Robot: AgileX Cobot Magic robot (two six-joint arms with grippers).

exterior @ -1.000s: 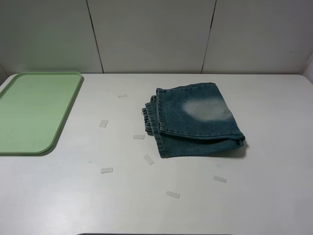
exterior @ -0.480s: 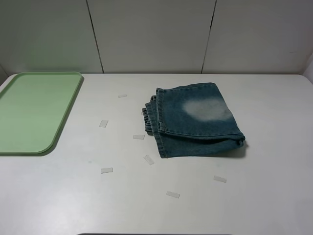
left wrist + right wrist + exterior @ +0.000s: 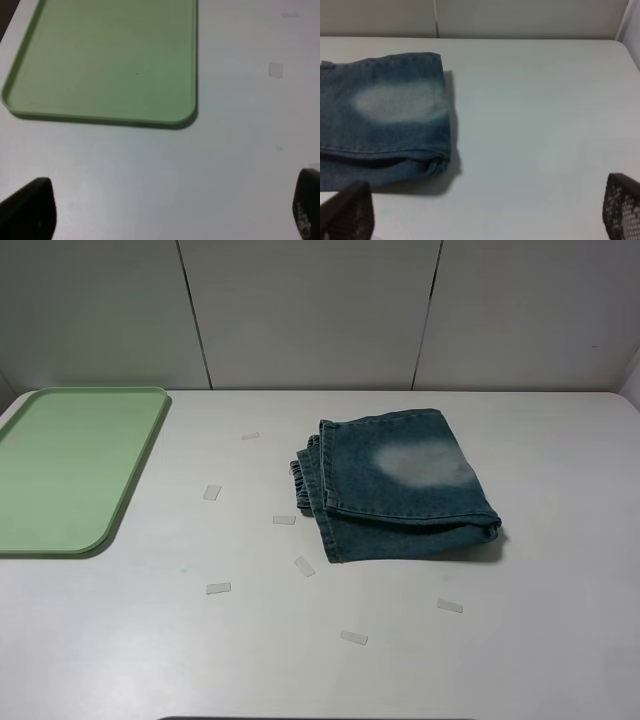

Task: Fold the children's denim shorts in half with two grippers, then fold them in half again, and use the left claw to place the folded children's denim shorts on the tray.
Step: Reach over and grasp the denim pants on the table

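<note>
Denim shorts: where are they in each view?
Exterior high: denim shorts folded, right of centre on the table.
Left wrist: not in it; the tray shows instead.
Right wrist: ahead of the right gripper, cut by the frame edge.
Shared landmark: the shorts' pale faded patch.

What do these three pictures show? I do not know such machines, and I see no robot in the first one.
This is a robot with two arms, each ending in a gripper. One picture comes from a camera high above the white table, and the arms are outside its view. The other two come from cameras on the wrists. The dark shapes at their edges are fingers of the left gripper and the right gripper. Both are open and hold nothing. On the table lie folded denim shorts, a pale green tray apart from them, and small pale strips.
</note>
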